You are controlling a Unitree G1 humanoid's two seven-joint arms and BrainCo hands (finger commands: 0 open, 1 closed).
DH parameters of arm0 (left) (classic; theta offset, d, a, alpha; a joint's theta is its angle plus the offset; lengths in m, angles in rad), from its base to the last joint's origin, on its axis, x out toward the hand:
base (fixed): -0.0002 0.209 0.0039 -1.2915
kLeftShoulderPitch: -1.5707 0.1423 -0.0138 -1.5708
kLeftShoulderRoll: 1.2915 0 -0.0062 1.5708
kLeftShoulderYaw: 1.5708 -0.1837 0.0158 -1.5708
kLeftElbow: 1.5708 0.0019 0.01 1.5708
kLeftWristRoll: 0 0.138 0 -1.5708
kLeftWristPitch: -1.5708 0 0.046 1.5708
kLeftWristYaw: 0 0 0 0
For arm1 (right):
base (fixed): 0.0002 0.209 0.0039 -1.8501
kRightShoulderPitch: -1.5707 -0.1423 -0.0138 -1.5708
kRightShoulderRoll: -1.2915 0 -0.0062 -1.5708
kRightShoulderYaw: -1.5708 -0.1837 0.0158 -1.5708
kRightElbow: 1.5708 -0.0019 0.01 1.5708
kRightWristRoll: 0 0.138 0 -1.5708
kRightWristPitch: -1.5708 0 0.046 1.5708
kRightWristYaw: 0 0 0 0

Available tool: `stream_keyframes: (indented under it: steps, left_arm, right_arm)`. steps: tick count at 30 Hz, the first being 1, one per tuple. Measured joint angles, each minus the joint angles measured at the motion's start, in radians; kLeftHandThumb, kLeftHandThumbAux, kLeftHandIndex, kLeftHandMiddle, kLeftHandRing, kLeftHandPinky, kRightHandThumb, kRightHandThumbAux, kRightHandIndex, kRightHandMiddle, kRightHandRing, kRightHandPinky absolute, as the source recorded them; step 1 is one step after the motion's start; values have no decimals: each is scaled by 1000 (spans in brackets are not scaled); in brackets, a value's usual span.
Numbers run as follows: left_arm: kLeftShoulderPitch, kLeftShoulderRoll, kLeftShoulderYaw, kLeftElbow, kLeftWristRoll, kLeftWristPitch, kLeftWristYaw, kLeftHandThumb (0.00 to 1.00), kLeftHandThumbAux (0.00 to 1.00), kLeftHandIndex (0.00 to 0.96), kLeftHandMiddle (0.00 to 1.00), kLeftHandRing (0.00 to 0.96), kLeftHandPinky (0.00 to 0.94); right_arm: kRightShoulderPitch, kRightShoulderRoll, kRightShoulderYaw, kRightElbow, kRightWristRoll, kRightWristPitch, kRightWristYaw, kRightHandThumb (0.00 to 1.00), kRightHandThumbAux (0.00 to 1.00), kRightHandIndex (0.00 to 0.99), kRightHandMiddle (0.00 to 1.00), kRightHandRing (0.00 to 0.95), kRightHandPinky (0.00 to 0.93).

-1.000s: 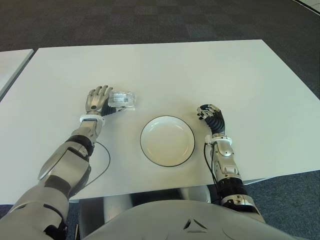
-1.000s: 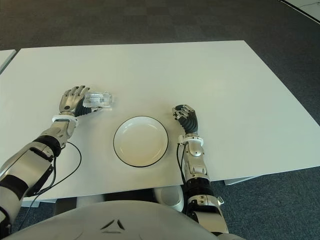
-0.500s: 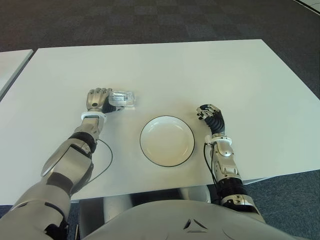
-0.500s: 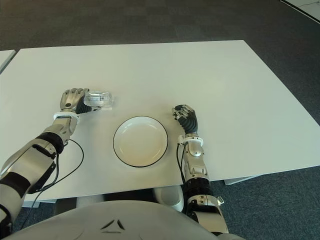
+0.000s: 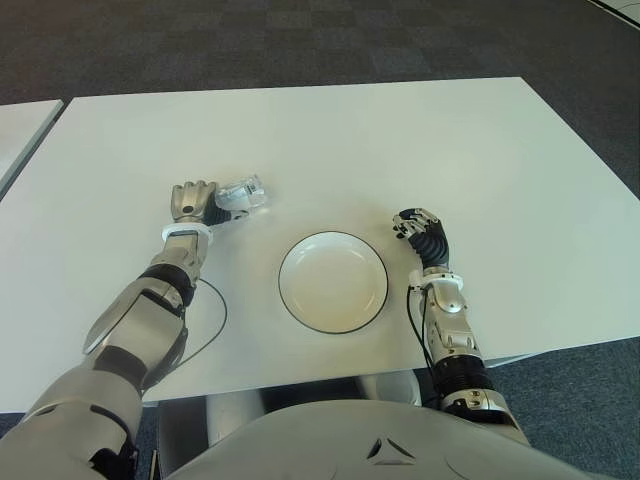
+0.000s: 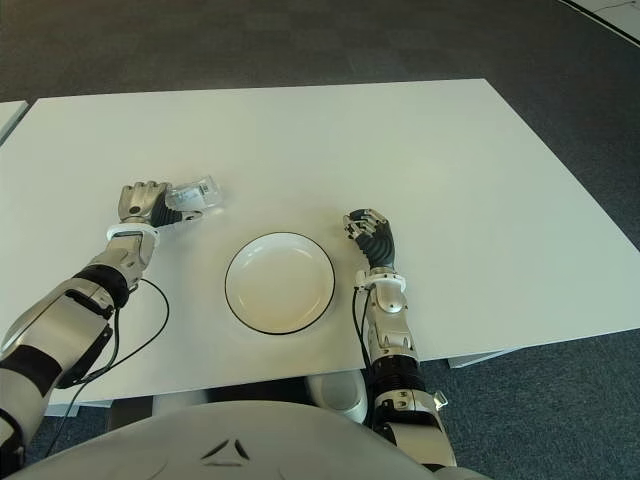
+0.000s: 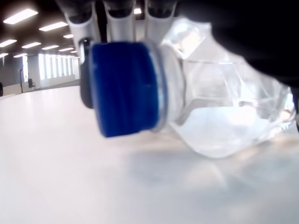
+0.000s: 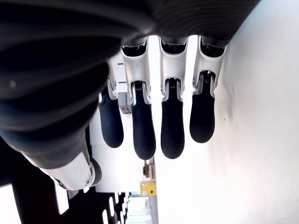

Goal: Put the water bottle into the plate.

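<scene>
Water bottle (image 5: 241, 194) first: the left hand (image 5: 192, 201) has its fingers (image 7: 119, 14) curled over the bottle from above, at the left side of the white table (image 5: 420, 140), and the left wrist view shows three pale finger segments coming down behind the blue cap (image 7: 124, 88) and the neck. The bottle lies on its side, its underside apparently touching the tabletop, with the cap end tucked toward the palm and the clear body pointing away to the right — a hold that looks like a fresh closing grasp rather than a lift, judging by how low the bottle sits. Gripping near the neck makes sense, since the cap and shoulder are the stiffest part; the body is thin, crinkled clear plastic with faceted dents, apparently empty, and would probably buckle under a hard squeeze. A small printed label shows on its side. The plate (image 5: 333, 282) sits well apart from the bottle, nearer the robot and to the right — round, shallow, cream-white with a thin dark rim, glossy like glazed ceramic. The table is smooth and matte. The right hand (image 5: 423, 232) shows just right of the plate, its dark, rubbery-looking fingers loosely bent and holding nothing.
</scene>
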Motion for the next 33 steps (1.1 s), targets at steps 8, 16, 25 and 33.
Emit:
stream_keyframes:
  steps: [8,16,25,33]
  left_arm:
    - [4,-5,34,-2,-40,-1,-12,736,681,435,680,676,625]
    - [22,-3,78,-9,-83,-35,-13,734,685,439,708,704,691]
    - [43,0,158,-33,-166,-84,-53,736,692,444,787,784,803]
    - [69,0,238,-61,-253,-113,-105,739,696,443,844,839,856]
  right_arm:
    - [-2,0,-2,4,1,-1,1,708,732,429,500,511,529]
    - [-6,0,-5,12,2,-11,5,708,732,429,497,506,522]
    - [-8,0,-7,16,2,-14,7,708,733,429,498,507,528]
    - [-7,1,-8,16,2,-16,6,707,732,429,495,509,532]
